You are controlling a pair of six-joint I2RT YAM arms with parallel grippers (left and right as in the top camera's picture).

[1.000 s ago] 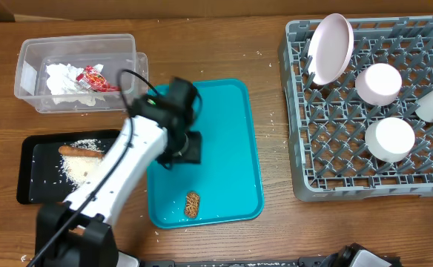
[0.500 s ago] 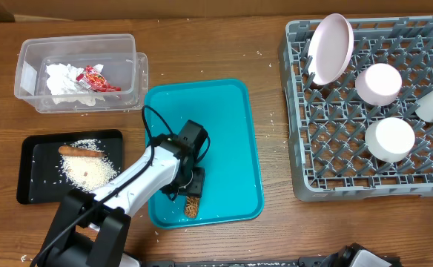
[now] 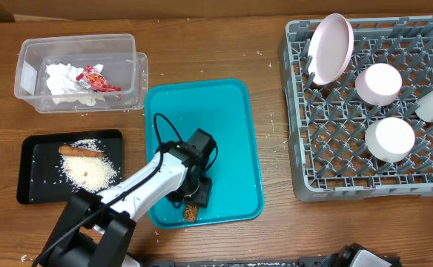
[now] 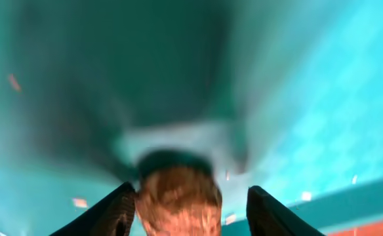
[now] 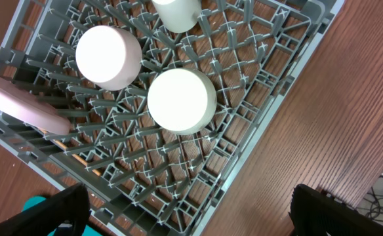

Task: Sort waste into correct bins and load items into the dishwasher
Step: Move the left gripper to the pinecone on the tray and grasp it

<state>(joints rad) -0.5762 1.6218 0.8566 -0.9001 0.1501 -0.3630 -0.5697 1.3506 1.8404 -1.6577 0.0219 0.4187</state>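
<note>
Left wrist: left gripper (image 4: 191,193) jaws spread, straddling the brown food piece (image 4: 178,200) near the teal tray's (image 3: 239,133) edge. Overhead hid that gap. Right gripper (image 5: 190,204) jaws spread wide over the rack (image 5: 257,151).

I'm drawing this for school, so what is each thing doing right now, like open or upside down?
Small brown food piece: lying on the teal plastic tray, not gripped.
Left arm's fingers: open, straddling it.
Clear plastic bin: lidless, holding crumpled waste.
Black tray: holding rice and a sausage.
Pink plate: upright in the grey rack.
White cup: upside down.
Right arm's fingers: open, empty.
</note>
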